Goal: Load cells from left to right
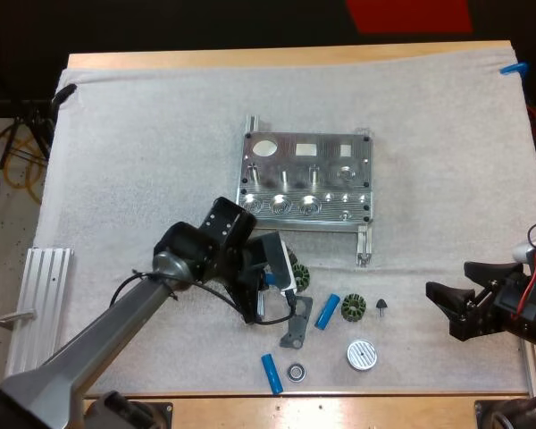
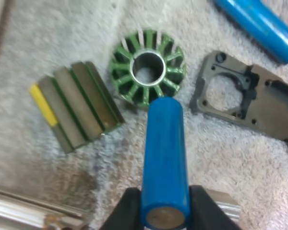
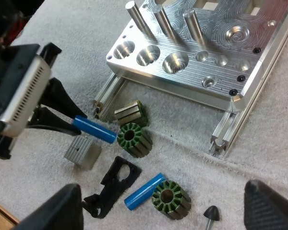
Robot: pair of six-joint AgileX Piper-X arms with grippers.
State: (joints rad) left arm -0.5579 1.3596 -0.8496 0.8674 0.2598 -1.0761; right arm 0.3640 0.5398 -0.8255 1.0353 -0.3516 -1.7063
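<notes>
The left end effector (image 1: 266, 288) grasps a blue cell (image 2: 164, 158) from both sides, its tip near a green ring part (image 2: 146, 72), in front of the metal fixture (image 1: 308, 183). Further right another blue cell (image 1: 327, 311) lies on the mat (image 1: 143, 134). The right end effector (image 1: 444, 308) is released.

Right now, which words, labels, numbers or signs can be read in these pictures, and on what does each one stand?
None can be read.
The metal fixture: machined holes and swirls, no letters.
The blue cylinder in my left gripper: plain.
The ribbed block: one yellow stripe, no characters.
</notes>
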